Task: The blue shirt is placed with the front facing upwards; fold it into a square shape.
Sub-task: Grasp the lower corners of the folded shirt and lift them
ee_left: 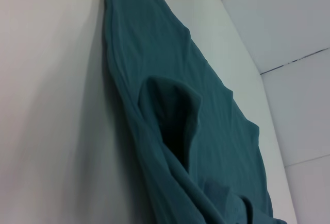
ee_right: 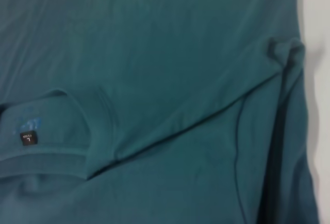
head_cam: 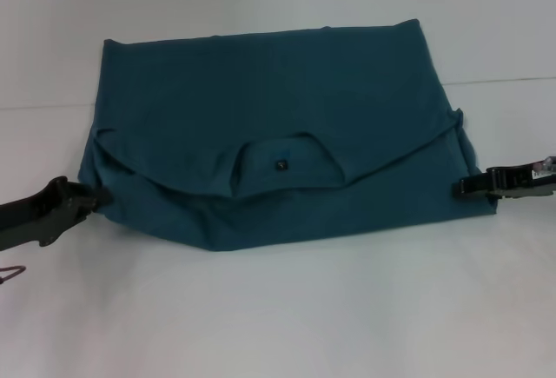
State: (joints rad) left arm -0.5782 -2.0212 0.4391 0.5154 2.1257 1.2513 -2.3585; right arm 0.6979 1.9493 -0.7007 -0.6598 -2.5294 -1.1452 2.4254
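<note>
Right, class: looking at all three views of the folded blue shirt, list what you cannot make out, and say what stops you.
- Chest lettering: hidden in every view, the blue shirt is folded over it.
- Writing on the neck label: too small to read.
- Left gripper, head view: its fingers merge with the shirt's edge, grip unclear.
- Right gripper, head view: too small to judge the fingers.
- Both wrist views show no fingers.
- Layers beneath: covered by the top fold.
</note>
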